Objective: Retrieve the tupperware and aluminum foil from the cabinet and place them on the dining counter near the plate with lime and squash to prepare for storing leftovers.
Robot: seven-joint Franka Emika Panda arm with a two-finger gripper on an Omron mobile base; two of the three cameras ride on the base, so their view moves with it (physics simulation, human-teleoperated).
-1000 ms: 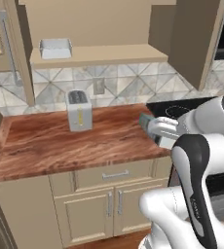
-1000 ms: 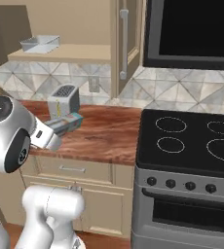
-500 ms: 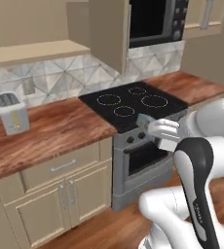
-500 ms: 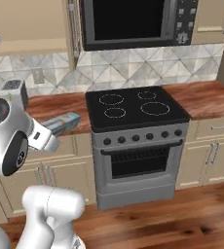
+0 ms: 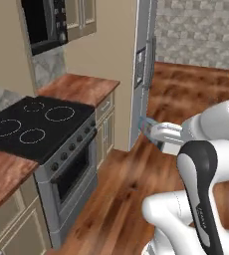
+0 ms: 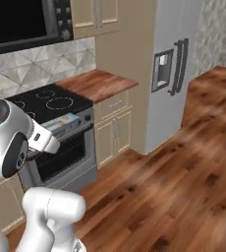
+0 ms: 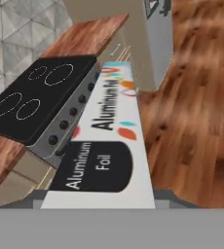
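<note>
Gripper [image 6: 61,129] pinches the foil box [image 7: 106,146] near one end, beside the stove [image 5: 34,124]; light, stiff cardboard, likely crushable.

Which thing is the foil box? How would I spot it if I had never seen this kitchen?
Find the black glass stovetop beside the reddish-brown wood counter. In front of it, the robot's tool holds a long narrow white carton. Only it has "Aluminum Foil" printed along its side, with a black label and small coloured spots.
</note>
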